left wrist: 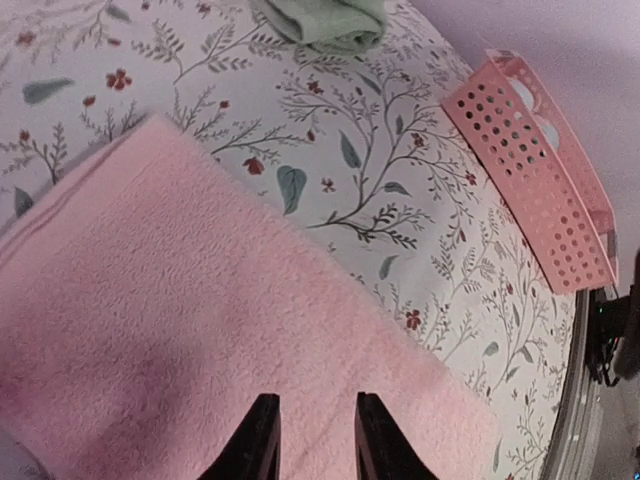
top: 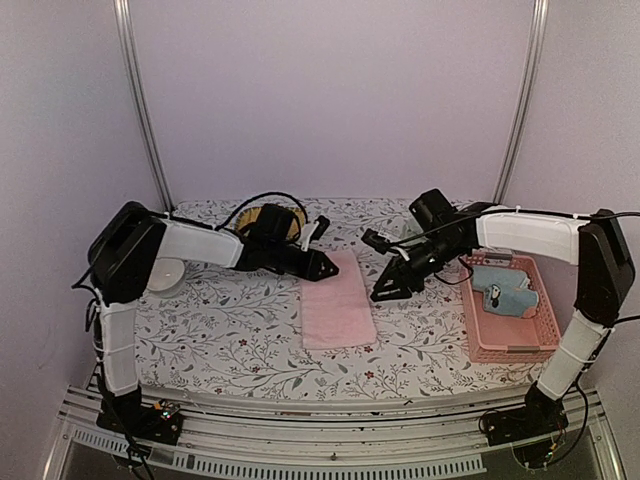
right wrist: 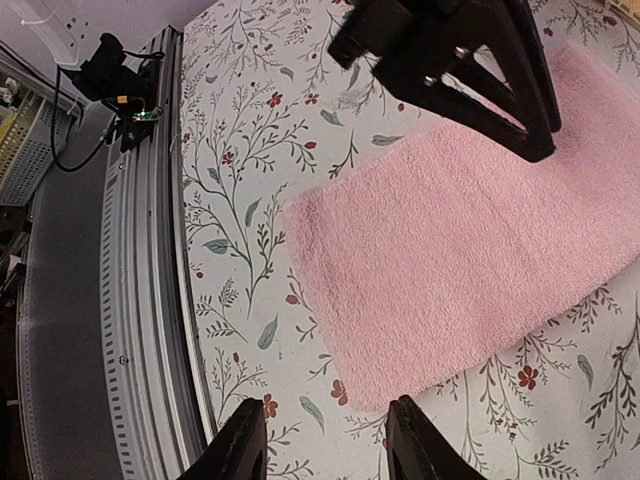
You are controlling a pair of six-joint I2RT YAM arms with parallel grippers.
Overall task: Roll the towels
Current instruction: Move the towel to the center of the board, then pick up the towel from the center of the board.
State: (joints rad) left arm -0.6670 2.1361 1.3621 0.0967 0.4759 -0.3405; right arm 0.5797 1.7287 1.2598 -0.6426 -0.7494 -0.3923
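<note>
The pink towel lies flat in the middle of the table. My left gripper hovers at its far left corner. The left wrist view shows that gripper low over the pink towel, open, with a small gap and nothing between its fingers. My right gripper hangs just right of the towel. It is open above the table beside a corner of the pink towel. A pale green towel lies bunched on the table. A light blue towel sits in the pink basket.
The pink perforated basket stands at the right side of the table. A yellow-brown mat lies at the back behind the left arm. A white dish sits at the left. The metal rail runs along the near edge.
</note>
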